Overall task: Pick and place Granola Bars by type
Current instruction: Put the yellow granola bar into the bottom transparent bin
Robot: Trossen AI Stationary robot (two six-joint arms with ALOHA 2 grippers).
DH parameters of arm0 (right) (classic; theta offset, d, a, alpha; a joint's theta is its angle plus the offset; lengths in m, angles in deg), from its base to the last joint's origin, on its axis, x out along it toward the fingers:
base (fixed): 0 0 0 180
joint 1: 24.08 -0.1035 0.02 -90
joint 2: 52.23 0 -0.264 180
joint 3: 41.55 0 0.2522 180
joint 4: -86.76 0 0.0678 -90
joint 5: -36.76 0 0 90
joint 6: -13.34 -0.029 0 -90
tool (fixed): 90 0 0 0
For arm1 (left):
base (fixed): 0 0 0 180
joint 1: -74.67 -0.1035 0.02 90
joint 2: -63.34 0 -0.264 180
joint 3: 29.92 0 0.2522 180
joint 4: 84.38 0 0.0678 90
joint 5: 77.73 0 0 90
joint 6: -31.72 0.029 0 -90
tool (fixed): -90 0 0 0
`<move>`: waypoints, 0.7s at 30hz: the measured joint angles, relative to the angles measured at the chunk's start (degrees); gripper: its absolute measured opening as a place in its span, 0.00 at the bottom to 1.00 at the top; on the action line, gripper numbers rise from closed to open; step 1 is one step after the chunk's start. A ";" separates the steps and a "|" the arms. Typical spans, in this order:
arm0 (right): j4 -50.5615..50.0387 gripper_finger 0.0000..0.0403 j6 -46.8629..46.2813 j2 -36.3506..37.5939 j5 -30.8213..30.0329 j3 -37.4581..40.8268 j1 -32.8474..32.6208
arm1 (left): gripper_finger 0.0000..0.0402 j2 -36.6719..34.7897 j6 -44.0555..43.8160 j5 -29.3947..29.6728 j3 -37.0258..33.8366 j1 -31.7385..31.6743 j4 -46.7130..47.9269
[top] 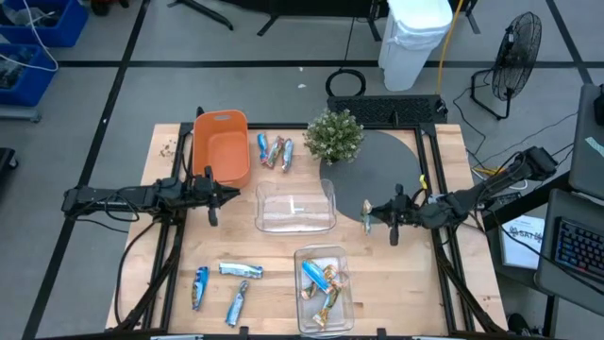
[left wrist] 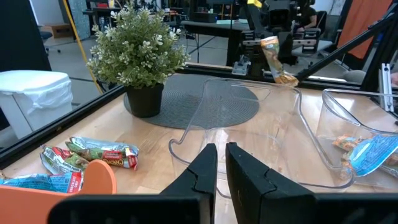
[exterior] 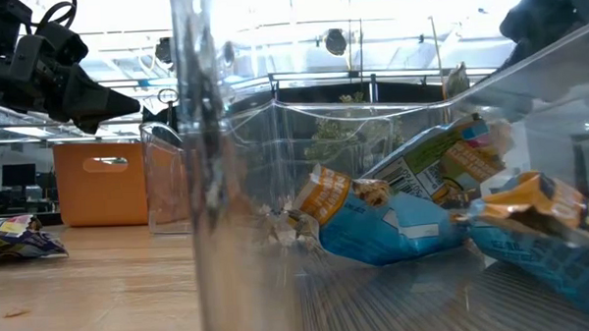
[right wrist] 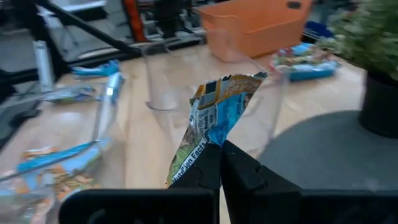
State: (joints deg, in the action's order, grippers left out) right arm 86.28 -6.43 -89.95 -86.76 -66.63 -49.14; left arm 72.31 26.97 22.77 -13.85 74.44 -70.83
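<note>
My right gripper (right wrist: 221,149) is shut on a blue-and-gold granola bar (right wrist: 217,112). It holds the bar above the grey round mat (top: 387,170), just right of an empty clear bin (top: 295,206). My left gripper (left wrist: 221,163) hovers shut and empty beside the orange bin (top: 221,146), left of that clear bin. Several bars lie in the near clear bin (top: 324,288). Three blue bars (top: 231,283) lie flat on the table at the near left. More bars (top: 274,151) lie between the orange bin and the plant. My right gripper pinches the bar near its middle between its two fingers. The fingers come nearly level from the table's right side. The rest of the bar sticks out on both sides of the fingertips, lifted clear of the mat and the table (top: 366,215).
A potted plant (top: 334,135) stands at the far edge of the mat. The orange bin stands at the far left of the wooden table (top: 170,274). Bare wood shows between the two clear bins and at the near right.
</note>
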 joint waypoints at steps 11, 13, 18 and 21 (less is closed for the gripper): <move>7.42 0.00 4.73 -0.17 11.62 0.54 0.52 | 0.09 0.01 -0.01 0.00 0.00 0.01 0.00; 9.25 0.00 6.23 -0.20 15.83 0.54 0.50 | 0.09 0.01 -0.02 0.00 0.00 0.00 0.00; 14.65 0.00 9.65 -0.17 24.30 0.54 0.48 | 0.09 0.00 0.00 0.00 0.00 0.00 0.00; 16.58 0.00 10.68 -0.18 27.36 0.54 0.48 | 0.09 0.00 -0.02 0.00 0.00 0.02 0.00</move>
State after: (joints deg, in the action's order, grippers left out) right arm 102.86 4.25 -90.13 -59.41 -66.09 -48.66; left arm 72.31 26.95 22.77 -13.85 74.46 -70.83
